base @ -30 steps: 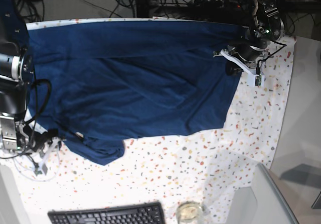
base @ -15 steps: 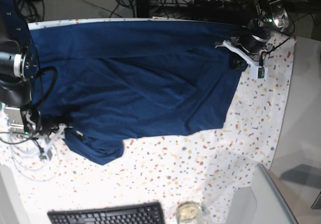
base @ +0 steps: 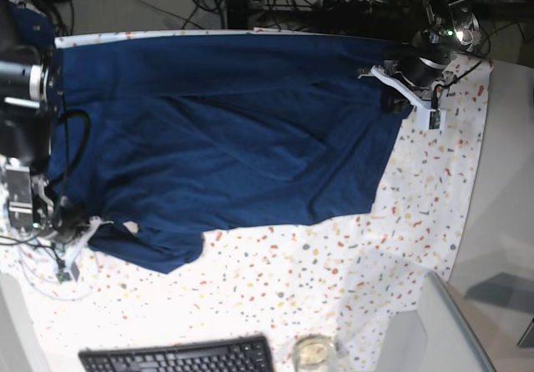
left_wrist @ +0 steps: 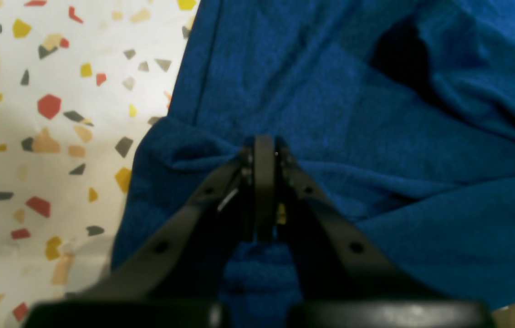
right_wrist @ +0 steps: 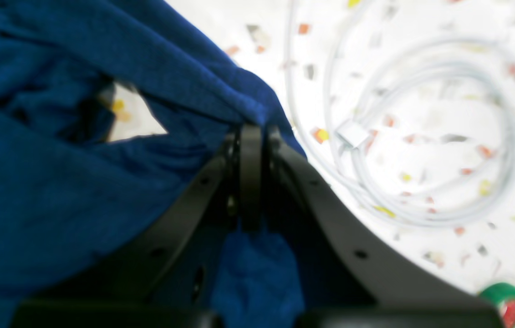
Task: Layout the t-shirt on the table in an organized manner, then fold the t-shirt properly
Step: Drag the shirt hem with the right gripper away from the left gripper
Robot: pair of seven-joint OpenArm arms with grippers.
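The navy t-shirt (base: pixel 225 138) lies spread and creased across the speckled table (base: pixel 334 263). My left gripper (left_wrist: pixel 264 146) is shut on a bunched fold of the t-shirt (left_wrist: pixel 375 136) near its edge; in the base view it sits at the far right corner (base: pixel 390 98). My right gripper (right_wrist: pixel 252 132) is shut on a hem of the t-shirt (right_wrist: pixel 57 191), and the table shows through a gap. In the base view it is at the near left corner (base: pixel 77 222).
A coiled white cable (right_wrist: pixel 421 136) lies on the table beside the right gripper, with a green-and-red object (right_wrist: pixel 505 307) near it. A black keyboard (base: pixel 179 357), a glass (base: pixel 314 353) and a grey panel (base: pixel 434 330) sit along the front edge.
My right gripper has shut on the t-shirt's near left corner. The left gripper shifted slightly towards the back, still shut on the fabric.
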